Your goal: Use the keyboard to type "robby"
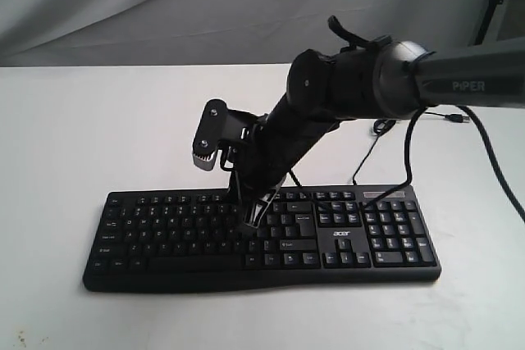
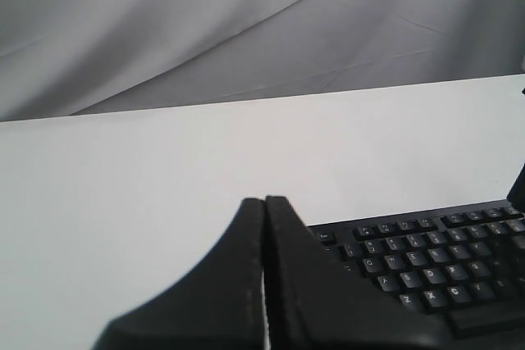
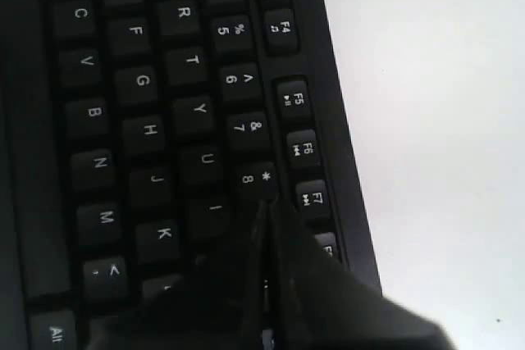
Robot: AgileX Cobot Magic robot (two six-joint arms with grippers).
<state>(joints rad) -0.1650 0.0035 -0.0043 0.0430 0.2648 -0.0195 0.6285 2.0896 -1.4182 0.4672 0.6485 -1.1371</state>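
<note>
White table [image 1: 66,120] holds the keyboard [image 1: 164,231]. Right gripper [image 3: 264,212] is pinched tight so it pokes one key. Left gripper [image 2: 264,211] is pinched too.

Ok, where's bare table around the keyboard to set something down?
Free: the table left of the keyboard, the strip in front of it, and behind its left half. Crowded: behind its right half, where the right arm and cables cross.

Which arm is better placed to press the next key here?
Right. The right pincer, shut, is down among the keyboard keys, near 8 in its wrist view. The left pincer, also shut, sits off the keyboard's end over the table.
</note>
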